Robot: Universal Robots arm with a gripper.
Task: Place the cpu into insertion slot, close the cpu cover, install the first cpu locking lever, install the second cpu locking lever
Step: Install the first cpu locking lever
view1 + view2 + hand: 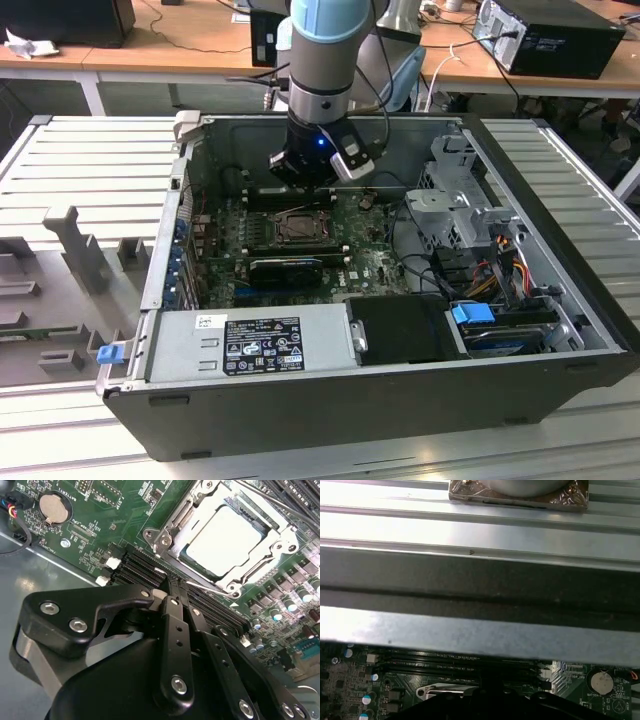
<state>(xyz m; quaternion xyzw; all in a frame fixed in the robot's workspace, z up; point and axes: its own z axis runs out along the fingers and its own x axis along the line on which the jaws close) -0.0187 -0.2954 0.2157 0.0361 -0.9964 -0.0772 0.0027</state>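
Note:
In the second wrist view the cpu (227, 535), a pale silver square, lies in the insertion slot (297, 228) on the green board. The cpu cover (167, 532), a silvery frame plate, lies flat around the chip. A thin metal locking lever (210, 586) runs along the socket's near edge. My gripper (175, 586) has its black fingers (172, 630) pressed together, with the tips right at that lever's end beside the memory slots (137, 565). I cannot tell whether they touch it. In the exterior view the gripper (305, 185) hangs inside the case, just beyond the socket.
The open computer case (330, 400) has steel walls all round. A long black card (285, 268) sits in front of the socket. Drive cages and cables (470, 220) fill the exterior view's right. A coin battery (52, 507) lies on the board. Ribbed metal table (80, 170) surrounds the case.

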